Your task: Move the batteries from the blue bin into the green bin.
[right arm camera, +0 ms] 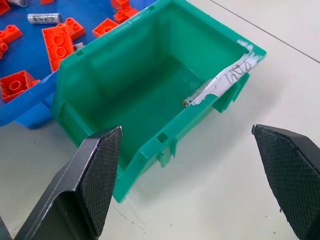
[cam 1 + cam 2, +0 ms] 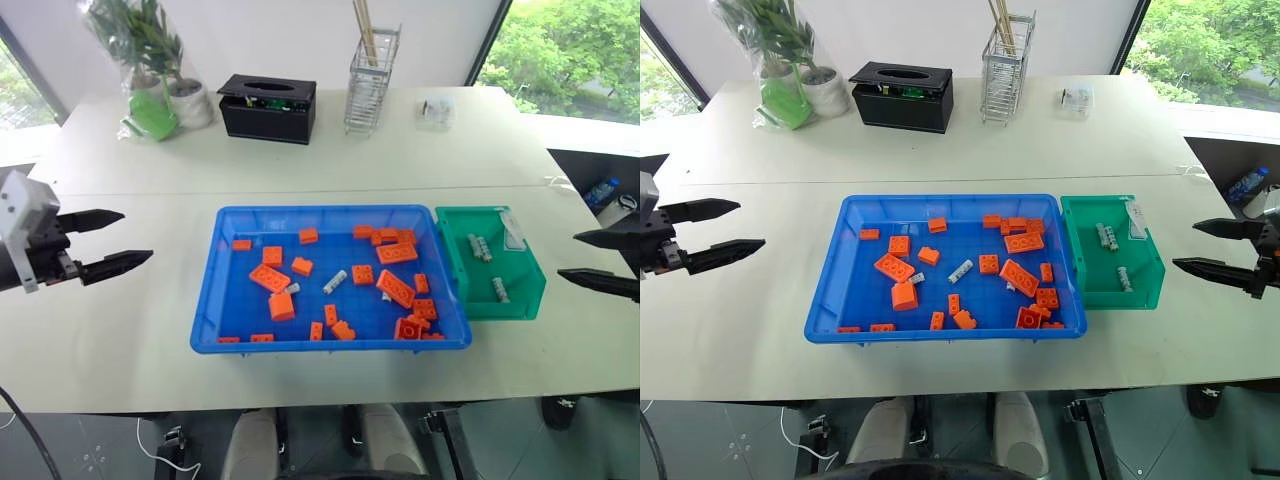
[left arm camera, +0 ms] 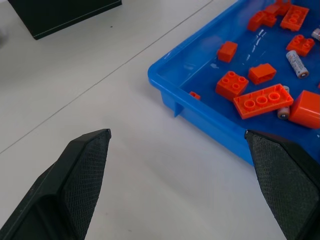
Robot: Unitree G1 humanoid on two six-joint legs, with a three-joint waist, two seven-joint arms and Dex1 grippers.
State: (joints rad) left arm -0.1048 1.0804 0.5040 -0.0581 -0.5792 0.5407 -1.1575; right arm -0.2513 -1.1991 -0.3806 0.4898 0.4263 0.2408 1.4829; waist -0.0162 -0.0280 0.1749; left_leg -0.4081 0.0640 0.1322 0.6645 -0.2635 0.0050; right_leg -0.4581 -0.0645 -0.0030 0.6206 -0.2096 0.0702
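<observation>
Both pincers, left pincer (image 2: 112, 242) and right pincer (image 2: 1208, 246), gape wide, holding nothing.

— What's on the table (image 2: 120, 330)?

— The blue bin (image 2: 207, 290), full of orange bricks (image 2: 270, 278), with one of the batteries (image 2: 335, 281) lying near its middle. The green bin (image 2: 525, 290) sits touching its right side, a few batteries inside.

— And the arms?

— The left end effector (image 2: 112, 242) hangs off to the left, fingers spread (nothing between them). The right end effector (image 2: 604, 260) hangs beside the green bin, also spread. A black tissue box (image 2: 267, 108) stands at the back.
</observation>
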